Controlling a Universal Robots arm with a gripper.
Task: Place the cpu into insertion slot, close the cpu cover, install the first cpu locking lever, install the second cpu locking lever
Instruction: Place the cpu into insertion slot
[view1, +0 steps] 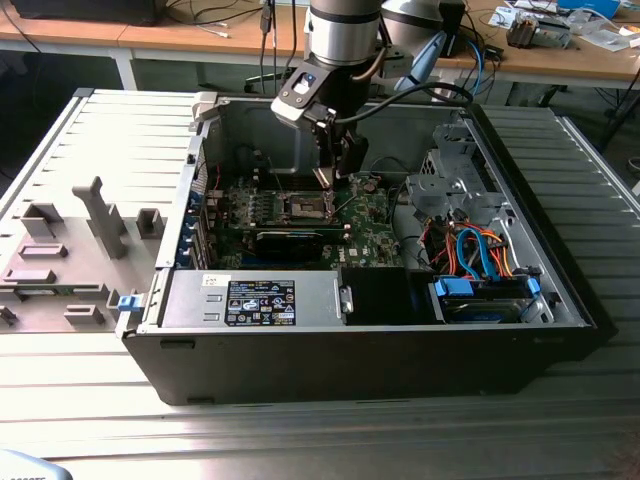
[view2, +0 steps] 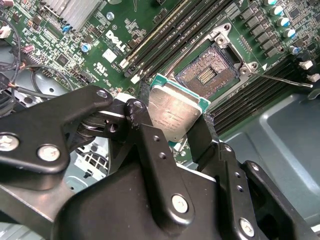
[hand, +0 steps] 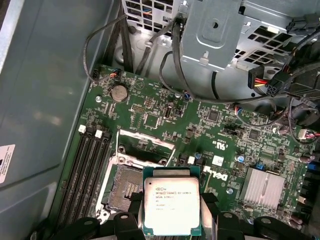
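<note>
"So, how does the arm stand?"
"It reaches down into the open black computer case (view1: 300, 350), with the black gripper (view1: 335, 178) low over the green motherboard (view1: 372, 225)."
"Fingers?"
"In both wrist views they pinch the small square silver-topped cpu (view2: 175, 112) (hand: 171, 205) by opposite edges, just beside the square black insertion slot (view2: 205, 75) (hand: 126, 187)."
"The cpu cover?"
"The thin silver frame plate (hand: 144, 139) is swung back along the slot's edge."
"Around it?"
"The case lies on a ribbed grey metal table (view1: 300, 440), and wooden desks (view1: 150, 32) stand behind."
</note>
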